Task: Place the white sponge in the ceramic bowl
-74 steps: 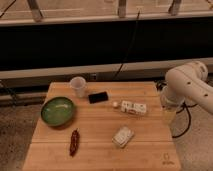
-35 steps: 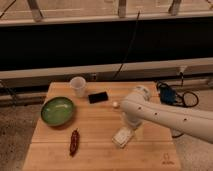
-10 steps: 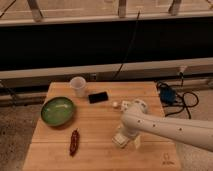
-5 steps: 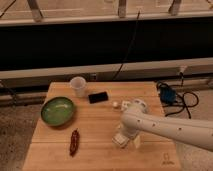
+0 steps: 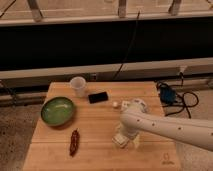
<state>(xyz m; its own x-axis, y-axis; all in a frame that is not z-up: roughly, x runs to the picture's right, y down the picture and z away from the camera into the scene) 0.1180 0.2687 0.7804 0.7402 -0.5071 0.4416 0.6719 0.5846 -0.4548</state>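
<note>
The white sponge [image 5: 119,140] lies on the wooden table [image 5: 95,125] right of centre, near the front, mostly covered by my gripper. My gripper [image 5: 125,135] is down on the sponge at the end of the white arm [image 5: 170,129], which reaches in from the right. The green ceramic bowl [image 5: 57,110] stands empty at the table's left side, well apart from the gripper.
A clear plastic cup [image 5: 78,86] stands at the back left and a black phone [image 5: 98,97] lies beside it. A white bottle with a round white cap lies behind the arm. A red-brown oblong item [image 5: 74,142] lies front left. Cables [image 5: 172,95] lie beyond the right edge.
The arm swung from the table's right side to over the sponge and lowered onto it. In the last second it has hardly moved. The sponge and bowl stay in place.
</note>
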